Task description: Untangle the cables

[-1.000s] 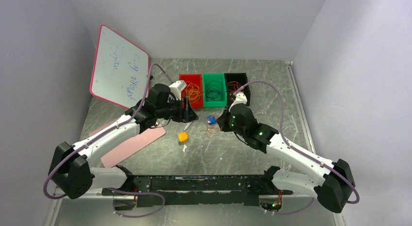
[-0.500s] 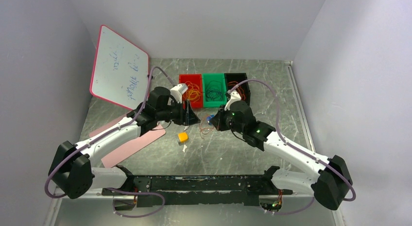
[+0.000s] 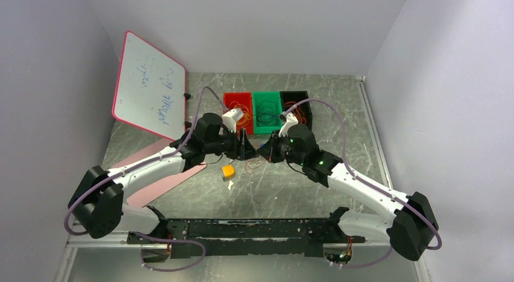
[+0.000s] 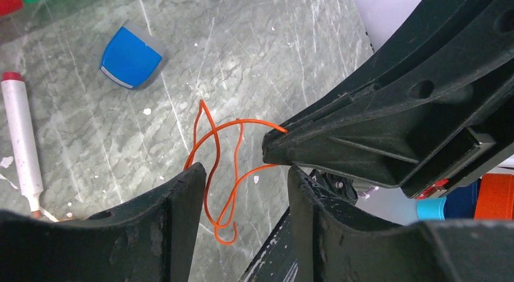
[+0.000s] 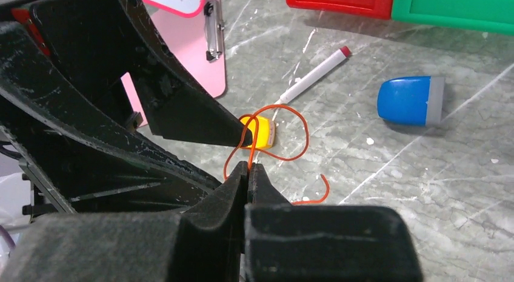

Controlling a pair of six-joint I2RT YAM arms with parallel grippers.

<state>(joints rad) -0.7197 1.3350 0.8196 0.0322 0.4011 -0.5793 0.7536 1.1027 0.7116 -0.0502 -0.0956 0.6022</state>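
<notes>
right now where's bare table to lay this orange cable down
Bare table lies between the yellow block and the black rail, and between the right arm and the right wall. Crowded where the left claw and right claw meet, around the orange cable, blue eraser and marker.

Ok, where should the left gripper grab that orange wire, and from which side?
Take the loose loop of the orange wire just beside where the right gripper pinches it. Bring the left gripper in from its own side, since the free strands lie between its open fingers.
</notes>
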